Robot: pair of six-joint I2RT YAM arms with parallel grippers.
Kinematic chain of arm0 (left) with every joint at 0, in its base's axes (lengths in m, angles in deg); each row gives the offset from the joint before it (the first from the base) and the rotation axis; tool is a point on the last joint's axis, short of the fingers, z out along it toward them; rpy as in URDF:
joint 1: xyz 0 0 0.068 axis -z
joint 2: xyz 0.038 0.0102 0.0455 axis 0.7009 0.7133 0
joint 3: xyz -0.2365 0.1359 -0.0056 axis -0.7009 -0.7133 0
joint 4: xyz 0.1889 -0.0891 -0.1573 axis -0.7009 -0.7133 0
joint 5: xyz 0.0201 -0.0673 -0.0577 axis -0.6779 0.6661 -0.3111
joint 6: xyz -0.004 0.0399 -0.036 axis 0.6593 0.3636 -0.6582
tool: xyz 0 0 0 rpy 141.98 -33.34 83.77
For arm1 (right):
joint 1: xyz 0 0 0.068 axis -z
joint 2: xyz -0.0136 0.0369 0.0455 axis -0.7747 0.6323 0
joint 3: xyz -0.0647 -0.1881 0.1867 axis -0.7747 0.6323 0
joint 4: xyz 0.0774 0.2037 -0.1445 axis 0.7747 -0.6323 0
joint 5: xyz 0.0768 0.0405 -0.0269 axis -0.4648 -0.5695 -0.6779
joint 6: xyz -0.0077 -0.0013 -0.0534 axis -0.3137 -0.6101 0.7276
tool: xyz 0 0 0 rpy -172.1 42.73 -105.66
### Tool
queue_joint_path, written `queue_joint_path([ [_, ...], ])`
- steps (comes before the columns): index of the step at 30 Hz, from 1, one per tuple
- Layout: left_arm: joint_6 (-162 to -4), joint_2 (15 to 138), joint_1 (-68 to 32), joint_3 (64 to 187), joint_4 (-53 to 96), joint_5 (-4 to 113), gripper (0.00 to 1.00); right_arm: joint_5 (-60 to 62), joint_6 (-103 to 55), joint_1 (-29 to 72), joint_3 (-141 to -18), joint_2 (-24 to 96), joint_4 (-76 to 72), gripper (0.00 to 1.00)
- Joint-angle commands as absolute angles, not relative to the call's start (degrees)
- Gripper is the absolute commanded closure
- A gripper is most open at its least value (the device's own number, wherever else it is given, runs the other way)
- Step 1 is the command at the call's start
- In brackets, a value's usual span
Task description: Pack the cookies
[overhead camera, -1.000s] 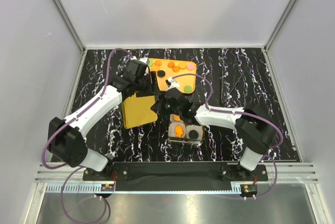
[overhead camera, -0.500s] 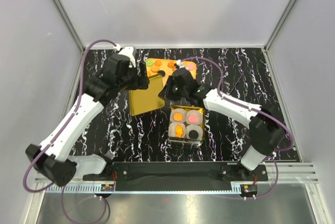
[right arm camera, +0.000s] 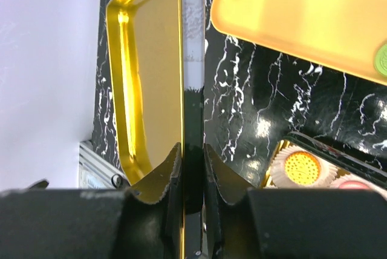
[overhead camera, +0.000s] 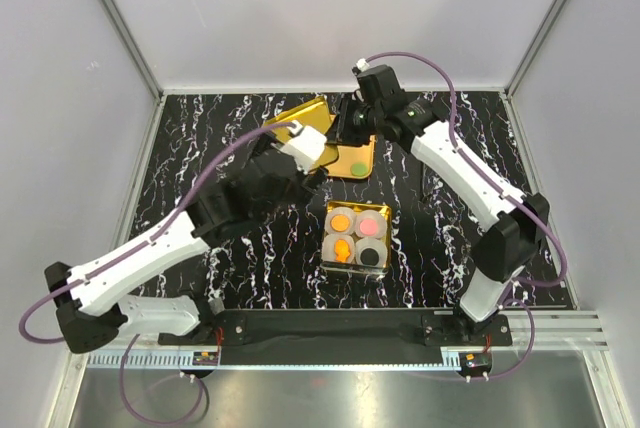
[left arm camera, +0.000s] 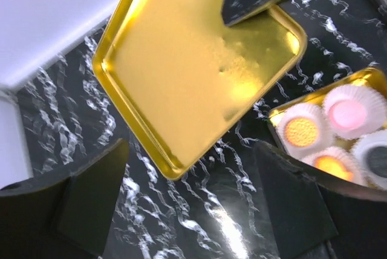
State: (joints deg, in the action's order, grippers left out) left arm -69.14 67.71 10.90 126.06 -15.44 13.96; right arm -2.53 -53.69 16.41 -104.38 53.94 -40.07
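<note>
Cookies, small orange, pink and black discs, sit in white paper cups in a gold square box; a green cookie lies on the flat orange tray. Your right gripper pinches the rim of the gold metal lid; your left gripper gapes wide nearby.

Lid at back left, board just right of it, box w/ cookies (in cups) nearer

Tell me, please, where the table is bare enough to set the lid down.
Bare table lies left of the box, up to the left arm, and in the far-left corner beside the lid. The far middle is crowded: lid, tray, left gripper and right gripper meet there.
</note>
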Motion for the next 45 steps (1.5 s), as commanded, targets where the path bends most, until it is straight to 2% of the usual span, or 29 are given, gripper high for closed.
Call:
queue_joint_path([
  [1, -57.3, 69.7, 15.0, 124.7, -8.1, 2.1, 0.07, -6.4, -51.5, 17.6, -108.9, 55.7, -46.7, 0.97],
  [18, -50.6, 75.0, 19.5, 121.0, -2.3, 4.7, 0.05, -5.7, -51.2, 17.6, -113.1, 55.7, -50.4, 0.94],
  [26, -46.5, 80.0, 18.6, 120.1, 4.8, -1.0, 0.08, -6.3, -51.9, 17.6, -111.5, 54.4, -49.6, 0.93],
  [30, -43.6, 81.1, 17.9, 118.7, 9.2, -4.8, 0.21, -7.5, -52.3, 17.6, -110.9, 54.4, -49.2, 0.92],
  [31, -42.3, 81.1, 17.9, 118.2, 10.0, -6.3, 0.29, -7.5, -52.4, 17.6, -110.7, 54.3, -49.1, 0.92],
  [36, -40.8, 80.0, 17.2, 116.7, 13.4, -6.7, 0.53, -7.4, -52.3, 17.6, -109.6, 53.3, -48.8, 0.91],
  [37, -40.4, 79.9, 17.2, 116.5, 14.1, -6.4, 0.66, -7.5, -52.4, 17.6, -109.4, 53.2, -48.7, 0.91],
  [40, -40.7, 79.9, 17.2, 116.4, 14.8, -5.4, 0.82, -7.3, -52.4, 17.6, -109.2, 52.7, -48.3, 0.87],
  [41, -41.1, 79.5, 17.2, 116.7, 14.6, -5.0, 0.91, -7.2, -52.3, 17.6, -109.1, 52.7, -48.2, 0.85],
  [44, -42.0, 79.7, 17.2, 117.8, 13.7, -4.2, 1.00, -6.4, -52.2, 17.7, -108.4, 51.9, -47.4, 0.78],
  [45, -42.5, 79.8, 17.2, 118.1, 13.0, -3.8, 1.00, -6.0, -52.2, 17.7, -107.5, 51.7, -47.0, 0.76],
])
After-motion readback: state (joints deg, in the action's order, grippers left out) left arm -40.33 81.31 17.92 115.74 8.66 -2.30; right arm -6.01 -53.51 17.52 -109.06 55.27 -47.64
